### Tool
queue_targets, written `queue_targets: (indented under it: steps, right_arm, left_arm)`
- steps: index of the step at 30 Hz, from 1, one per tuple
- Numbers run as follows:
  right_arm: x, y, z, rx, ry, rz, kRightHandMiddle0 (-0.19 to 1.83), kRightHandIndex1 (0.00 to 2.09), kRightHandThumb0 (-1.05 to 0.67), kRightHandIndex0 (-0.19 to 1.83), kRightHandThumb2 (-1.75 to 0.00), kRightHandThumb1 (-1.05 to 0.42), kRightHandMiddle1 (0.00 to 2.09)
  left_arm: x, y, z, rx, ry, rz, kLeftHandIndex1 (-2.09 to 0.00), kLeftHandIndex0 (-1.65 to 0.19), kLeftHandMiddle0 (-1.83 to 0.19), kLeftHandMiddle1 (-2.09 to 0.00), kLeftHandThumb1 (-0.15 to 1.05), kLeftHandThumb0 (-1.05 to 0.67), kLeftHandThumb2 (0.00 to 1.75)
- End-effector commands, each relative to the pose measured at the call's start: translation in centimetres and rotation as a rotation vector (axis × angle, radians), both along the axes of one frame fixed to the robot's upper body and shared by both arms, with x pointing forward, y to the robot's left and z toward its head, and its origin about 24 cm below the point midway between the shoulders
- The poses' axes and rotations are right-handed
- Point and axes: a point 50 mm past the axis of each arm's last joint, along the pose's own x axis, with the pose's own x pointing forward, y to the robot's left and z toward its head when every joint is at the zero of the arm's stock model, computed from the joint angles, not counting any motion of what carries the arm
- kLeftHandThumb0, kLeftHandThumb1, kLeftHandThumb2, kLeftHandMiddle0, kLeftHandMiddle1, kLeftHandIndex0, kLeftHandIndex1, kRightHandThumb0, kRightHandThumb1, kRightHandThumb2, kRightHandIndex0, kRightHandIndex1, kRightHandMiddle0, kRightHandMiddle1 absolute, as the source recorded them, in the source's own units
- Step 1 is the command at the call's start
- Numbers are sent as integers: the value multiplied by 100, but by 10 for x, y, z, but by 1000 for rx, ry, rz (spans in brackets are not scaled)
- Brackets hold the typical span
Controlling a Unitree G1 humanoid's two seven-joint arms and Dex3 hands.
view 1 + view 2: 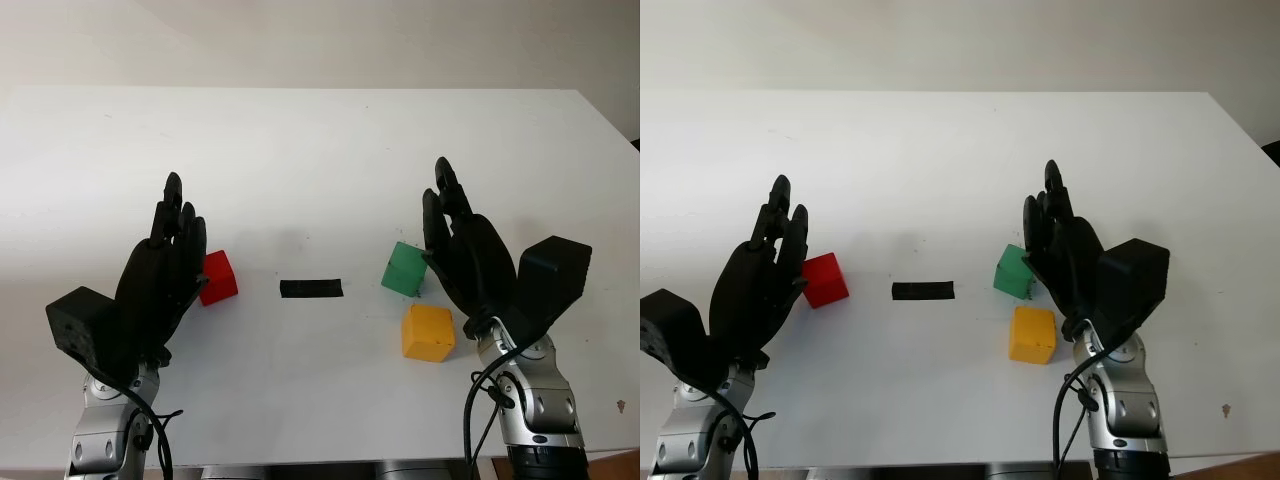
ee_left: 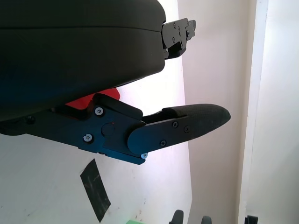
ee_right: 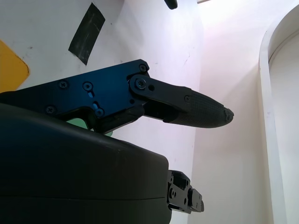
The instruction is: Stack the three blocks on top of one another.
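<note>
Three plain cubes sit apart on the white table (image 1: 320,140), none stacked, no writing on any. The yellow block (image 1: 428,332) looks biggest, just inboard of the right hand (image 1: 462,250)'s palm; the green block (image 1: 404,269), tilted, is right beside that hand's fingers (image 1: 446,195). The red block (image 1: 217,277) sits just beside the left hand (image 1: 165,270)'s fingers (image 1: 172,205). Both hands are open, holding nothing. A black tape strip (image 1: 311,289) lies between red and green.
</note>
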Motion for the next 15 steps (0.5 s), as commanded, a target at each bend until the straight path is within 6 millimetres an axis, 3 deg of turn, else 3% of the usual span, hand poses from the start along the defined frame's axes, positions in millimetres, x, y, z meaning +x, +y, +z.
queue_targets:
  steps: [1,15]
  right_arm:
    - [-3,-3,3,-15,-10,0,-19,0,-74,-19,-68,-105,0]
    - [6,2,0,-16,-13,23,-19,0,-74,-19,-70,-105,0]
  left_arm:
    - [-3,-1,2,1,-7,-4,0,19,19,-1,105,-77,61]
    - [2,6,6,8,-32,26,0,19,19,-2,105,-77,58]
